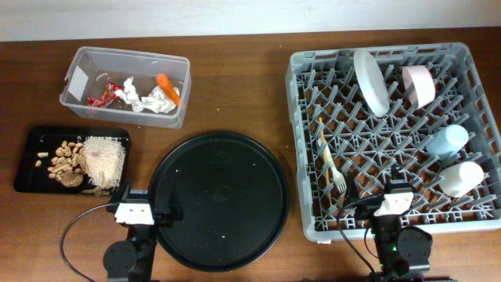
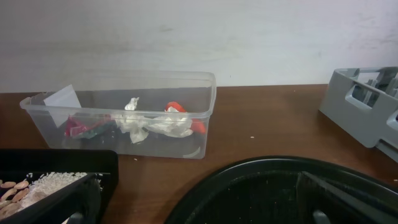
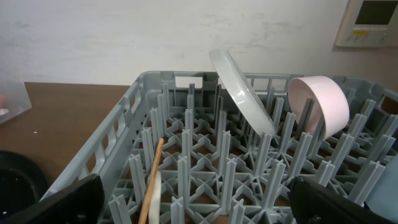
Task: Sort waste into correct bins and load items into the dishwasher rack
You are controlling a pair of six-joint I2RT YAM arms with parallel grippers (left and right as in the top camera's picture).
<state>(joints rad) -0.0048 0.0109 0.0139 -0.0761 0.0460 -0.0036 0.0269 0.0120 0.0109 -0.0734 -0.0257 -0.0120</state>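
Note:
The grey dishwasher rack [image 1: 470, 59] holds the white plate [image 1: 370, 81], pink bowl [image 1: 418, 84], pale blue cup [image 1: 447, 142], white cup [image 1: 462, 178], white fork [image 1: 337, 177] and wooden stick [image 1: 322, 145]. The clear tub [image 1: 125, 59] holds white tissues [image 1: 149, 100], a red wrapper [image 1: 103, 96] and the carrot piece [image 1: 167, 86]. The shallow black tray [image 1: 31, 139] holds peanuts [image 1: 66, 159], rice [image 1: 106, 153] and a brown lump [image 1: 72, 179]. My left gripper [image 2: 199, 211] is open and empty at the front left. My right gripper [image 3: 199, 205] is open and empty over the rack's front edge.
A large round black tray [image 1: 219, 200] lies in the middle front, between the two arms. In the left wrist view its rim [image 2: 261, 171] sits right ahead of the jaws. Cables run from both arm bases at the table's front edge.

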